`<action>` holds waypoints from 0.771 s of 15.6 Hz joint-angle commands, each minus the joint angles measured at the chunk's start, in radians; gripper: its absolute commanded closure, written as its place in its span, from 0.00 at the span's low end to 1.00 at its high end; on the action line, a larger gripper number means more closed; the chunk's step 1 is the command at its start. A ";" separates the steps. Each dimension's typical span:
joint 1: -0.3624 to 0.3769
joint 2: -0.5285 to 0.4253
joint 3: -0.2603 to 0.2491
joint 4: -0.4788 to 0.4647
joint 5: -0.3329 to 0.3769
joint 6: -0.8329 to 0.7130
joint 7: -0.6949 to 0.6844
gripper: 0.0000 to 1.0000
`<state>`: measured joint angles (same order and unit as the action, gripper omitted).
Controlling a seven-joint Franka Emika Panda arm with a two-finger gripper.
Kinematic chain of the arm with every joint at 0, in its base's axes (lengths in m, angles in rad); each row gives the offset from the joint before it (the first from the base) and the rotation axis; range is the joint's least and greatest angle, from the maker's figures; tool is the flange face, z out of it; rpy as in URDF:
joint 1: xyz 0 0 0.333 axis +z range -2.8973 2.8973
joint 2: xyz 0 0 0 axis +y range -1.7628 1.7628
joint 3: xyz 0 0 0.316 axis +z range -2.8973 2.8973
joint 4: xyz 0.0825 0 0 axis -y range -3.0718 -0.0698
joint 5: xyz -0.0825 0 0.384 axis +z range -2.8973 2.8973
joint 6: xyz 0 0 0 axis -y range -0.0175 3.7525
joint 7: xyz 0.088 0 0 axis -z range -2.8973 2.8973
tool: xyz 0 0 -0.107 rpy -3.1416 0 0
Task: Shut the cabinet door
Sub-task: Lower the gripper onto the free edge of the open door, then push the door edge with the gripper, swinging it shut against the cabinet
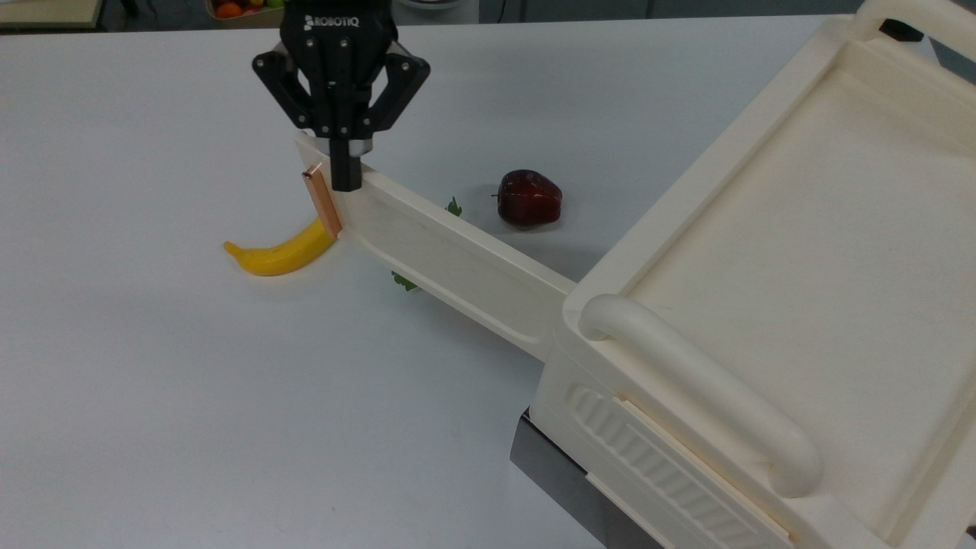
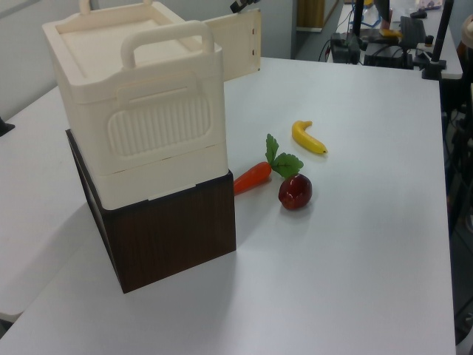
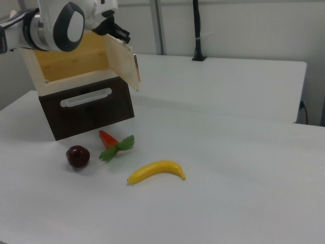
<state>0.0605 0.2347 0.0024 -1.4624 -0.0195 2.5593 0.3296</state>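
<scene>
My black two-finger gripper (image 1: 347,181), fingers pinched together and holding nothing, sits at the top edge of the long cream plastic cabinet door (image 1: 442,255), swung wide open beside its copper strip handle (image 1: 321,201); I'd push sideways steadily toward the cream box cabinet (image 1: 770,305), staying near this free end

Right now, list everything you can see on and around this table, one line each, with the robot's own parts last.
cabinet: one, cream, on a dark box at the left view's left.
cabinet door: one, cream, swung open, copper strip handle at its free end.
dark brown box: one, under the cabinet; a drawer front with a pale handle faces the right view.
banana: one, yellow, on the table nearest the right view's camera.
apple: one, dark red, on the table.
carrot: one, orange with green leaves, next to the apple.
table: one, white.
gripper: one, black, fingers together at the door's top edge by the handle.
</scene>
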 commanded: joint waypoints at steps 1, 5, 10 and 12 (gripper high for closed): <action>0.039 -0.040 -0.001 -0.024 0.000 -0.074 0.049 1.00; 0.085 -0.069 -0.001 -0.024 0.010 -0.178 0.052 1.00; 0.175 -0.095 0.001 -0.018 0.015 -0.264 0.135 1.00; 0.225 -0.095 0.001 -0.015 0.015 -0.268 0.192 1.00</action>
<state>0.2159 0.1621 0.0079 -1.4626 -0.0168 2.3204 0.4462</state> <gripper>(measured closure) 0.991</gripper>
